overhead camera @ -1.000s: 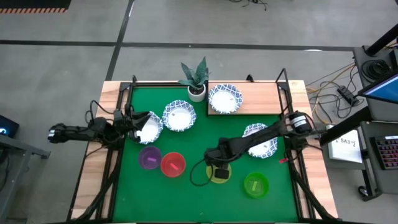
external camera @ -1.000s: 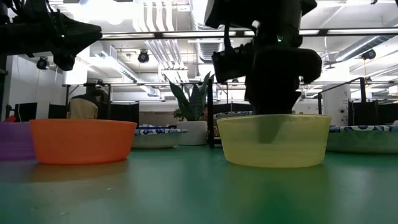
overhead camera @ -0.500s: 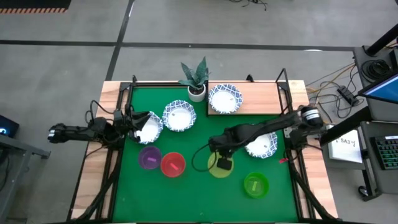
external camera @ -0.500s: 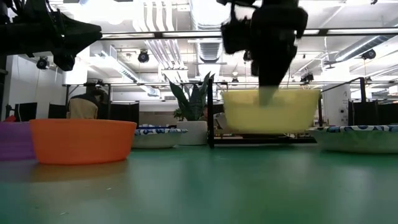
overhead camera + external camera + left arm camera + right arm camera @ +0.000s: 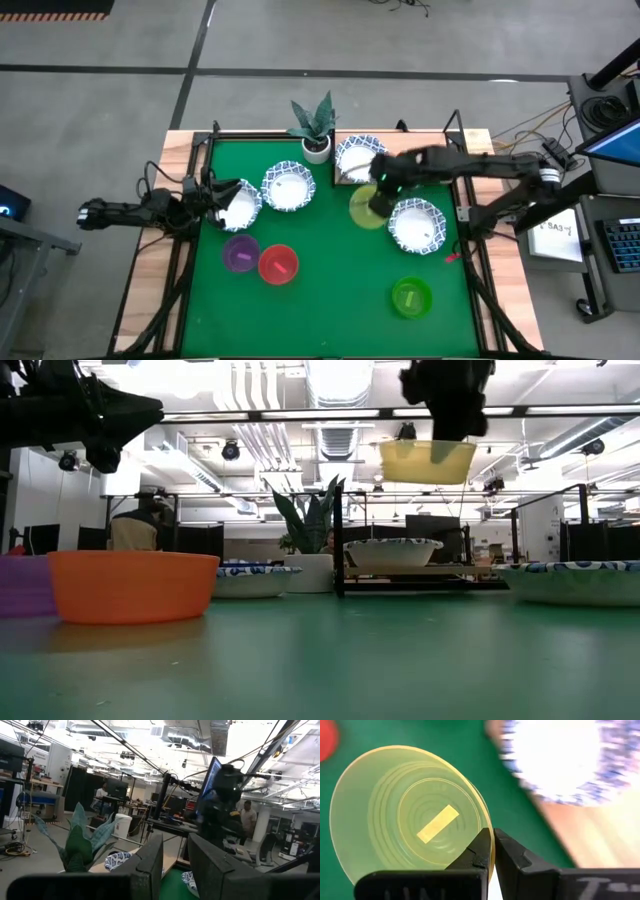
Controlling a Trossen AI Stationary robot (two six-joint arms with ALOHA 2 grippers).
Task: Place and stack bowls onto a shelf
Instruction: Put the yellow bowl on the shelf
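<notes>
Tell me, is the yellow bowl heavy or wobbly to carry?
Probably light: the right end effector lifts the yellow bowl by pinching one thin rim. It looks see-through plastic, so likely a bit bendy and could tilt in that grip.

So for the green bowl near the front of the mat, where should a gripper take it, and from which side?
The green bowl sits upright and alone on the green mat, open side up. Probably best pinched at its thin rim from straight above, one finger inside the wall, as the right gripper holds the yellow bowl.
</notes>
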